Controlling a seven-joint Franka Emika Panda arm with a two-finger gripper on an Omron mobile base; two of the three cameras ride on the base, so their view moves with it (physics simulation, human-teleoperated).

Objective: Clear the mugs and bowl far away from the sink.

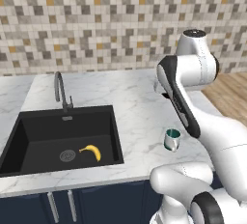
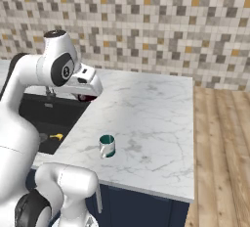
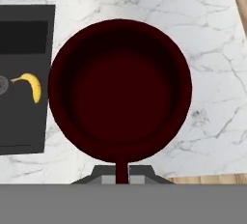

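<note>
My gripper [image 3: 121,174] is shut on the handle of the dark maroon mug [image 3: 120,88], and the hand view looks straight down into the mug. In the right base view the gripper [image 2: 86,93] holds this mug [image 2: 88,97] above the marble counter, just right of the black sink [image 2: 46,115]. The silvery mug with a teal inside [image 1: 172,139] [image 2: 107,146] stands upright on the counter near its front edge, right of the sink [image 1: 48,131]. The bowl is out of view.
A yellow banana [image 1: 91,151] [image 3: 32,86] lies in the basin by the round drain [image 1: 67,156]. The grey gooseneck faucet [image 1: 60,91] rises behind the sink. The counter [image 2: 156,118] ends at the right over a wooden floor [image 2: 219,147]. A tiled wall backs it.
</note>
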